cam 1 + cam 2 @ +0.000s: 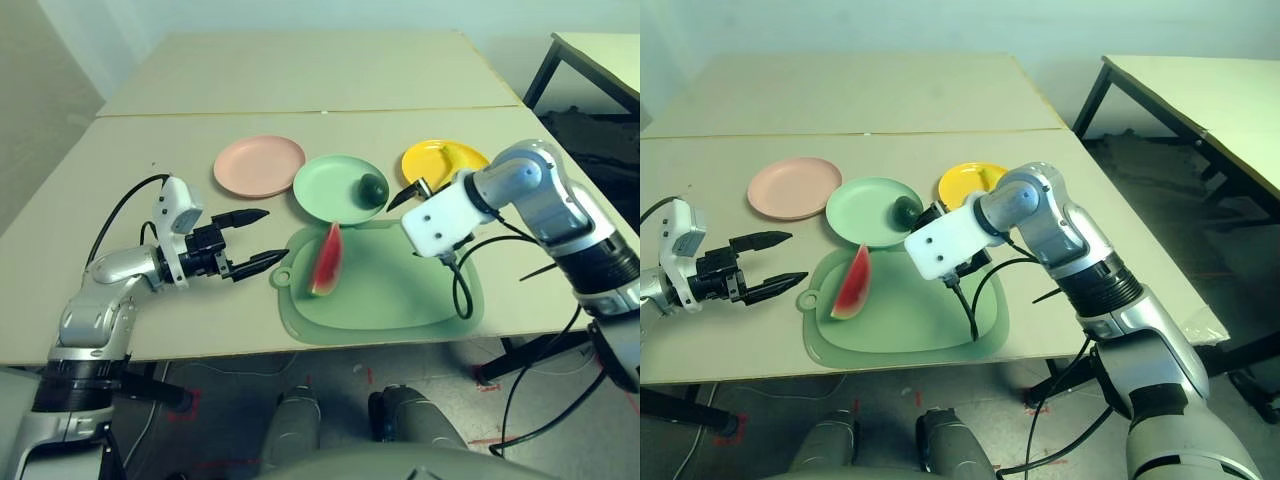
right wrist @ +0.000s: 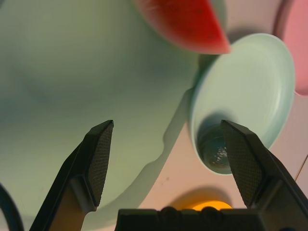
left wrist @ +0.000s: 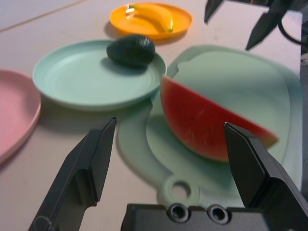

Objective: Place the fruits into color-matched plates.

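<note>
My left gripper (image 1: pixel 256 240) hangs low over the bare table (image 1: pixel 150 120) at the left, pointing right toward the cutting mat (image 1: pixel 400 295). Its two black fingers stand wide apart with nothing between them. In the left wrist view the watermelon wedge (image 3: pixel 207 122) sits just ahead of the spread fingers, not touched.

Pink plate (image 1: pixel 259 165): far left of the three plates, nothing on it.

Green plate (image 1: pixel 340 186): just right of the pink plate, its near rim overlapping the far edge of the cutting mat. The avocado (image 1: pixel 373 187) rests on the plate's right side, near the rim.

Watermelon wedge: lying on the left part of the cutting mat, red face showing, one tip pointing toward the green plate, the other toward the near edge of the mat. It is on no plate.

Cutting mat: pale green, rounded corners, near the table's front edge, with a small hanging hole at its left side.

My right gripper (image 1: pixel 411 193) is above the far right part of the mat, between the green plate and the yellow plate (image 1: pixel 440 160), pointing left and down. Fingers spread wide, holding nothing. In the right wrist view the avocado and green plate lie beyond the fingertips.

Yellow plate: far right of the row, partly hidden behind my right wrist. The banana (image 3: pixel 156 14) lies on it.
</note>
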Controlling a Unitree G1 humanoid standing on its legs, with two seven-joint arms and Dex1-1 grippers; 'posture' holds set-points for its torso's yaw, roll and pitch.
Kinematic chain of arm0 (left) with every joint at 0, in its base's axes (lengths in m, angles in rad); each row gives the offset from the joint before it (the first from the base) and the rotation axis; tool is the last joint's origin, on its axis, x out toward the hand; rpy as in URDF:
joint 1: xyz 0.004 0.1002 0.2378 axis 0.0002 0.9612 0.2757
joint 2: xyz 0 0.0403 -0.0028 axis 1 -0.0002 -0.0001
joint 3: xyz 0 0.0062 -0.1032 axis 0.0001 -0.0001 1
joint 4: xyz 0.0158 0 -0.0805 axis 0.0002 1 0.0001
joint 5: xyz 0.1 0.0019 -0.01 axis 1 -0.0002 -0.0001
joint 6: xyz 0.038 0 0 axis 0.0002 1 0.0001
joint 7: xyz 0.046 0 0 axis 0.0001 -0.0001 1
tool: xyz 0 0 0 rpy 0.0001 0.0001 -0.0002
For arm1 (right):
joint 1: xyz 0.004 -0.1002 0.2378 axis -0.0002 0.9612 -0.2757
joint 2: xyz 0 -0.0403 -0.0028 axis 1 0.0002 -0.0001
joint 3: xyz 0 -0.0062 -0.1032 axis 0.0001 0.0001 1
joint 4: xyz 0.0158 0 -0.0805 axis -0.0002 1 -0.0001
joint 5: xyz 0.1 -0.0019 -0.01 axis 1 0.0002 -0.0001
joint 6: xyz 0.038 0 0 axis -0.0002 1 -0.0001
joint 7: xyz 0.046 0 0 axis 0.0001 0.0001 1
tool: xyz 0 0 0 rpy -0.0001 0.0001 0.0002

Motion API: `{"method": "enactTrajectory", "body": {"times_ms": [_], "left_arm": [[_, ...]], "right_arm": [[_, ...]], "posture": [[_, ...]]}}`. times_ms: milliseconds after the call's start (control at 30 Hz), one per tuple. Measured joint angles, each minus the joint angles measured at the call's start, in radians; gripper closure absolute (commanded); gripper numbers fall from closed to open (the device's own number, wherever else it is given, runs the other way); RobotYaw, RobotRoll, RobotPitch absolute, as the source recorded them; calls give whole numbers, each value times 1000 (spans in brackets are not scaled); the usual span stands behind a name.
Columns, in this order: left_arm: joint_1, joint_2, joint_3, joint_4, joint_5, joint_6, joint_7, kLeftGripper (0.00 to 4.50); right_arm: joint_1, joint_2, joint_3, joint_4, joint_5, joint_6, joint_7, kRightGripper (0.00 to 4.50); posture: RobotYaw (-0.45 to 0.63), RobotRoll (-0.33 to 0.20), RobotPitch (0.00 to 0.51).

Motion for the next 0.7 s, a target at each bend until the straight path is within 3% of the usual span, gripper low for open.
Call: {"method": "enactTrajectory", "body": {"times_ms": [133, 367, 533, 700], "left_arm": [[25, 0, 8, -11, 5, -14, 2, 0], [43, 7, 21, -1, 15, -42, -22, 0], [-61, 36, -24, 99, 78, -134, -92, 0], [-211, 71, -88, 211, 151, -294, -210, 0]], "right_arm": [[121, 47, -137, -29, 97, 215, -118, 34], [518, 152, -510, -342, 447, 621, -332, 34], [712, 135, -601, -423, 591, 617, -338, 34], [782, 94, -616, -390, 653, 520, -298, 34]], "posture": [[112, 0, 109], [49, 0, 100], [38, 0, 92], [38, 0, 86]]}}
